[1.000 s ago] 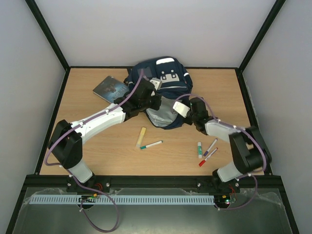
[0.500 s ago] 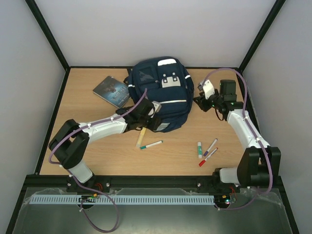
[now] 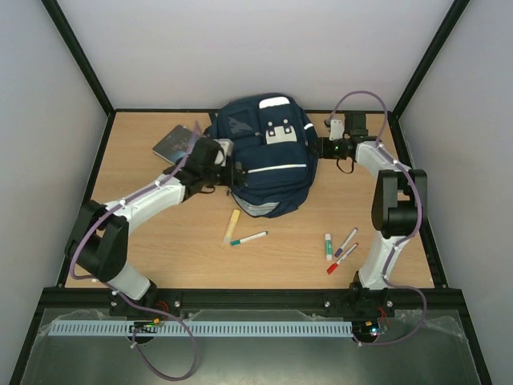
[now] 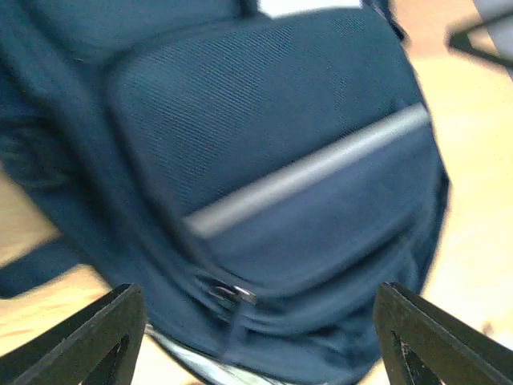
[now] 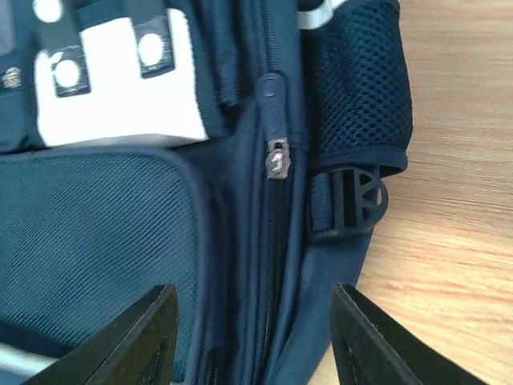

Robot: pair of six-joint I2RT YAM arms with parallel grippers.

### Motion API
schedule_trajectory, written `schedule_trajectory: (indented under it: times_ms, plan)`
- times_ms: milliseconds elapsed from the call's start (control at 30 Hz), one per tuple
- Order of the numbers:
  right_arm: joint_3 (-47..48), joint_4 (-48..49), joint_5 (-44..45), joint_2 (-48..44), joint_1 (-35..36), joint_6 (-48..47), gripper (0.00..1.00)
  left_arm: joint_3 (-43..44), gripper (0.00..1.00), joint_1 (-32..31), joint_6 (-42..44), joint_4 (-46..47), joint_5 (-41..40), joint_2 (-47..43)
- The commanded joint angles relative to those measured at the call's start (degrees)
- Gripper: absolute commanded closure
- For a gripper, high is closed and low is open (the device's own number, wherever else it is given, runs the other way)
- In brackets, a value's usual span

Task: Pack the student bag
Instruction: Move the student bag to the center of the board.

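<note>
Top external view: nearest the arm bases, on the right half of the table (image 3: 160, 241), a red marker (image 3: 336, 265), a purple marker (image 3: 346, 240) and a green-capped marker (image 3: 328, 245) are seen lying close together. Left of them a green pen (image 3: 249, 238) and a yellow stick (image 3: 233, 224) are laid just beside each other, near the bag's near edge.

Farther back, the bag (image 3: 264, 156) is found at the middle of the table's far half, front side up, with a grey-white patch (image 3: 279, 131) toward its far end. The left gripper (image 3: 234, 171) is placed at the bag's near left side. In the blurred left wrist view its fingers (image 4: 112, 329) are spread wide, nothing is held between them, and the front pocket with a pale stripe (image 4: 313, 168) is seen ahead. The right gripper (image 3: 323, 147) is set at the bag's right side. In the right wrist view its jaws are likewise parted and empty, over a zip pull (image 5: 276, 156), a mesh pocket (image 5: 361, 88) and a buckle (image 5: 357, 196).

A book (image 3: 172, 142) lies left of the bag, partly hidden by the left arm.
</note>
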Motion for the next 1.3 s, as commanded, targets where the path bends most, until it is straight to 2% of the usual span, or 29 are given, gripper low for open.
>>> schedule_trajectory:
  times_ms: [0, 167, 367, 433, 567, 700, 800, 1033, 1133, 1233, 1267]
  plan:
    - [6.6, -4.7, -1.2, 6.9, -0.2, 6.5, 0.47, 2.1, 0.19, 7.9, -11.7, 1.9, -0.9, 3.1]
    - [9.0, -6.4, 1.2, 11.4, -0.2, 8.1, 0.47, 3.3, 0.19, 14.5, -18.4, 6.4, -0.9, 10.1]
    - [6.8, -7.2, 5.4, 11.9, -0.2, 10.1, 0.49, 7.3, 0.21, 16.0, -21.3, 11.1, 5.4, 20.7]
    - [6.5, -8.1, 4.5, 12.2, -0.2, 9.9, 0.53, 9.3, 0.22, 15.6, -21.5, 11.7, 6.8, 23.8]
    - [5.0, -8.9, 2.0, 12.0, -0.2, 9.0, 0.71, 14.4, 0.26, 13.6, -21.0, 12.6, 8.4, 28.5]
    - [3.1, -9.7, 1.5, 10.8, -0.2, 8.9, 0.85, 20.8, 0.32, 10.3, -19.0, 10.7, 8.4, 32.6]
    - [1.7, -10.7, 0.7, 9.4, -0.3, 8.8, 0.90, 24.7, 0.35, 8.3, -18.6, 9.3, 8.3, 35.4]
    - [-4.1, -12.5, 3.3, 2.4, -0.8, 5.7, 0.94, 27.7, 0.38, 5.4, -18.9, 8.7, 9.0, 38.7]
    - [-6.4, -12.4, 3.7, -0.4, -3.3, 5.7, 0.96, 27.2, 0.39, 5.1, -17.5, 8.8, 10.2, 38.2]
    - [-8.5, -12.4, 1.3, -2.8, -6.5, 6.0, 0.95, 28.7, 0.37, 5.6, -14.1, 6.3, 10.0, 37.8]
    - [-9.1, -12.6, 0.8, -3.4, -7.1, 5.7, 0.91, 29.8, 0.36, 5.9, -13.0, 4.7, 10.0, 37.8]
